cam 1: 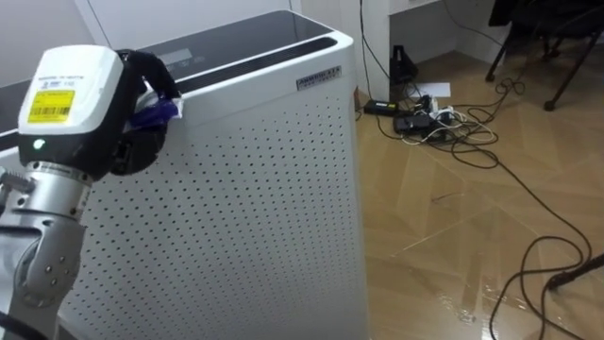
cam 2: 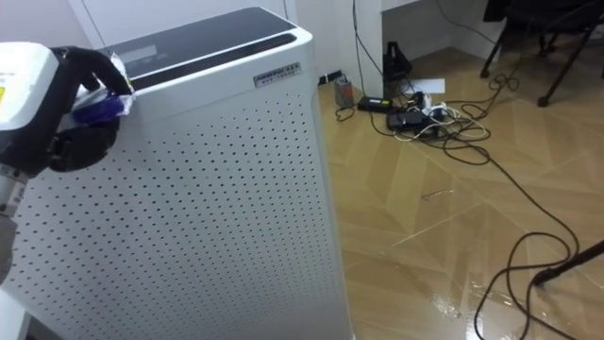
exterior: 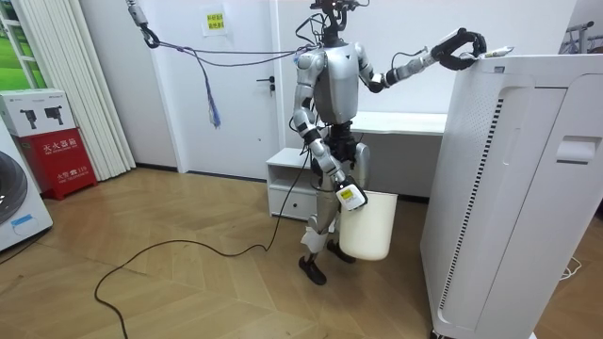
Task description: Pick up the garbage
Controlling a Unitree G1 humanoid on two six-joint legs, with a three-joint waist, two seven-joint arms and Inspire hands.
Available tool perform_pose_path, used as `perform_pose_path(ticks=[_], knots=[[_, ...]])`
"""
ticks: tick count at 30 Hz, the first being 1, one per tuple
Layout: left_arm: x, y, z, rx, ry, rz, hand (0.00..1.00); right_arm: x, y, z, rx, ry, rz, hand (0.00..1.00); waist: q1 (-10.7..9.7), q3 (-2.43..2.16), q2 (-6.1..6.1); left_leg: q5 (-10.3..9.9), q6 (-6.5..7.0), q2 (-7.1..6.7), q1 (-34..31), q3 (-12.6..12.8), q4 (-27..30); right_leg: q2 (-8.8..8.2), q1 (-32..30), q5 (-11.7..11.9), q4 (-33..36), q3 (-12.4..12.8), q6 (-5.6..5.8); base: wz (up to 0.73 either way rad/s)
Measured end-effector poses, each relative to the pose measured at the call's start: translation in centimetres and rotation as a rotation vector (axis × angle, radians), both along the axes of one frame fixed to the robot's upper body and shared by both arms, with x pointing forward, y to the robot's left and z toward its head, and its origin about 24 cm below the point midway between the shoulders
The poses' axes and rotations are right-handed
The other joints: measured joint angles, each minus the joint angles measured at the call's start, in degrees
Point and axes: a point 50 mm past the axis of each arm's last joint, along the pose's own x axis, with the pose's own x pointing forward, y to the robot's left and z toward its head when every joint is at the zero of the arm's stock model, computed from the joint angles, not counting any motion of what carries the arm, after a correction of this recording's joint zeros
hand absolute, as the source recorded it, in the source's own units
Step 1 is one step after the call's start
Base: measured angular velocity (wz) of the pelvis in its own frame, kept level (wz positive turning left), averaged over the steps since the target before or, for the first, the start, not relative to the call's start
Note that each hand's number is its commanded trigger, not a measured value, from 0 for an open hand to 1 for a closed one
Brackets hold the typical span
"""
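— is it holding anything up there?
— not quite, the left robot hand is still closing on a blue-and-white scrap, right at the top edge of the air purifier.
— and the bin?
— the bin is hanging low by its legs at the right robot hand; i can't tell that grip. the scrap is sitting high above the bin, so i'm guessing it's going down and across.
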Motion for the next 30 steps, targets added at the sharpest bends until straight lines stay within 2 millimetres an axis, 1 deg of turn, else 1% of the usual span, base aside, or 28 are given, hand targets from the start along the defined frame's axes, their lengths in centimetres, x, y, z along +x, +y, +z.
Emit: perform_pose_path(ticks=[7, 10, 13, 14, 15, 16, 18, 19, 21, 22, 24, 27, 30], knots=[[-0.1, 0.3, 0.3, -0.008, -0.014, 0.010, 1.00, 0.1, -0.1, 0.0, -0.011, -0.008, -0.006, 1.00, 0.1, -0.18, 0.35, 0.0, 0.00, -0.02, -0.2, 0.2, -0.1, 0.00, 0.0, 0.0, 0.0, 0.1, -0.01, 0.00], [-0.1, 0.4, 0.4, -0.077, -0.010, -0.014, 1.00, 0.1, -0.3, 0.1, -0.022, -0.012, -0.009, 1.00, 0.2, -0.32, 0.75, 0.0, 0.01, -0.04, -0.6, 0.1, -0.1, -0.02, -0.6, 0.0, 0.1, 0.1, 0.00, 0.02], [-0.4, 0.5, 0.8, -0.172, -0.017, -0.058, 1.00, 0.1, -0.3, 0.1, -0.027, -0.015, -0.011, 1.00, 0.2, -0.26, 0.63, 0.0, 0.03, -0.04, -1.1, 0.0, 0.0, -0.09, -0.9, 0.0, 0.2, -0.3, 0.00, 0.06], [-0.8, 0.4, 1.1, -0.227, -0.023, -0.091, 1.00, 0.1, -0.3, 0.1, -0.027, -0.018, -0.012, 1.00, 0.2, -0.17, 0.51, 0.0, 0.03, -0.02, -1.1, 0.0, 0.0, -0.13, -0.9, 0.0, 0.1, -0.5, 0.00, 0.08], [-1.2, 0.0, 1.5, -0.266, -0.030, -0.133, 1.00, 0.1, -0.2, 0.1, -0.028, -0.020, -0.014, 1.00, 0.3, 0.02, 0.24, 0.0, 0.03, 0.01, -1.1, -0.1, 0.0, -0.18, -0.9, 0.0, 0.1, -0.6, 0.00, 0.07], [-1.4, -0.2, 1.7, -0.282, -0.032, -0.157, 1.00, 0.2, -0.2, 0.1, -0.028, -0.020, -0.014, 1.00, 0.3, 0.10, 0.09, 0.0, 0.03, 0.08, -1.1, -0.2, 0.0, -0.19, -0.8, 0.0, 0.1, -0.7, 0.00, 0.08], [-2.1, -1.3, 2.2, -0.357, -0.038, -0.262, 1.00, 0.3, -0.1, 0.1, -0.024, -0.024, -0.013, 1.00, 0.2, 0.24, -0.53, 0.0, 0.04, 0.10, -1.3, -0.5, 0.0, -0.30, -0.8, 0.0, 0.0, -1.2, 0.00, 0.10], [-2.2, -1.7, 2.3, -0.395, -0.039, -0.299, 1.00, 0.3, 0.0, 0.1, -0.023, -0.025, -0.014, 1.00, 0.2, 0.20, -0.69, 0.1, 0.05, 0.09, -1.5, -0.5, 0.0, -0.32, -0.9, 0.0, 0.0, -1.3, 0.00, 0.11], [-2.8, -3.6, 2.5, -0.551, -0.024, -0.473, 1.00, 0.5, 0.5, 0.0, -0.014, -0.029, -0.006, 1.00, 0.4, 0.08, -1.26, 0.1, 0.10, 0.09, -2.1, -0.5, 0.1, -0.36, -1.3, 0.0, 0.1, -1.4, 0.01, 0.05], [-2.9, -4.0, 2.5, -0.573, -0.008, -0.514, 1.00, 0.6, 0.7, 0.0, -0.012, -0.030, 0.003, 1.00, 0.4, 0.08, -1.34, 0.1, 0.10, 0.09, -2.2, -0.4, 0.1, -0.35, -1.4, 0.0, 0.1, -1.4, 0.01, 0.00], [-2.9, -6.0, 1.6, -0.645, 0.125, -0.666, 1.00, 0.9, 1.1, 0.0, -0.008, -0.032, 0.025, 1.00, 0.4, 0.08, -1.52, 0.1, 0.11, 0.10, -2.3, -0.3, 0.1, -0.35, -1.6, 0.0, 0.1, -1.4, 0.01, 0.00], [-3.3, -7.8, 0.9, -0.664, 0.251, -0.800, 1.00, 0.9, 1.5, -0.1, 0.002, -0.031, 0.035, 1.00, 0.5, -0.07, -1.47, 0.1, 0.11, 0.16, -2.6, -0.3, 0.1, -0.30, -2.0, 0.0, 0.1, -1.3, 0.01, 0.00], [-3.9, -8.6, 1.3, -0.671, 0.301, -0.907, 1.00, 0.8, 1.8, -0.2, 0.012, -0.026, 0.043, 1.00, 0.4, -0.10, -1.60, 0.1, 0.11, 0.25, -2.8, 0.0, 0.1, -0.28, -2.2, 0.0, 0.1, -1.3, 0.01, -0.02]])
